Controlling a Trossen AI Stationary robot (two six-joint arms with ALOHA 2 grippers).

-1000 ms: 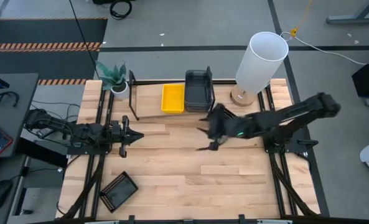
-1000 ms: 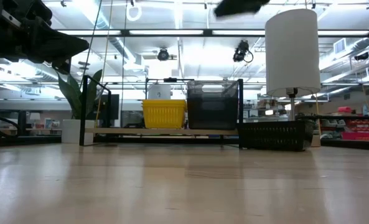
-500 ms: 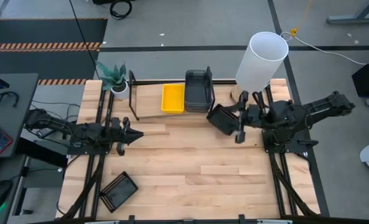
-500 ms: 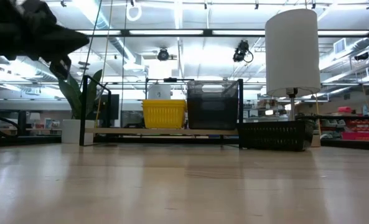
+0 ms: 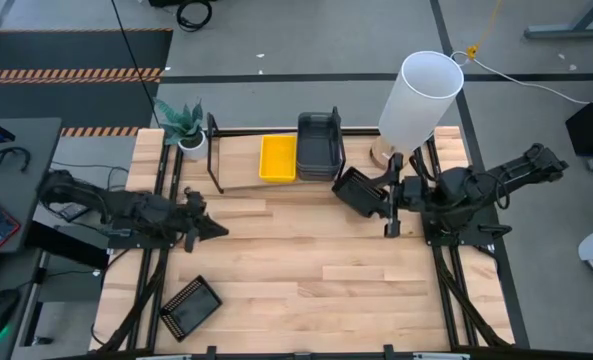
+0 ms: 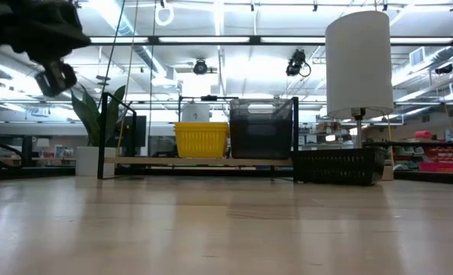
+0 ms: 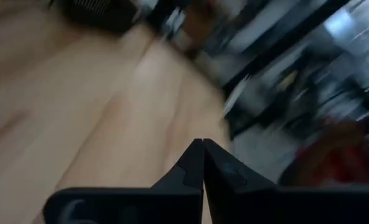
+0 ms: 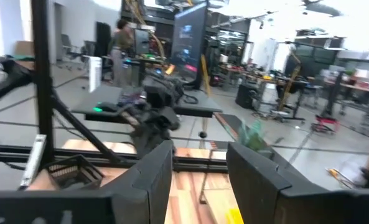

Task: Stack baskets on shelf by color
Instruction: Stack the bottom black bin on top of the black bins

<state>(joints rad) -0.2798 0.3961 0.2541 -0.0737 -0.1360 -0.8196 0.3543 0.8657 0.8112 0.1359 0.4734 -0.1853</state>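
Right gripper [image 5: 388, 205], fingers parted and empty, just beside mesh basket [image 5: 354, 190] off the shelf [image 5: 238, 170] end; left gripper [image 5: 216, 229] closed, empty, another mesh basket [image 5: 190, 306] nearby.

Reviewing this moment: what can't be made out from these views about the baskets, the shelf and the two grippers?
- Dark grey stack on the shelf: basket count unreadable in high and low views; walls overlap.
- Yellow stack: count too small to tell.
- Left gripper: shut, but its wrist view is motion-blurred, so the table ahead is unreadable.
- Right gripper: open and empty; the mesh basket beside it is hidden from its wrist view.
- Front mesh basket: outside the low view.
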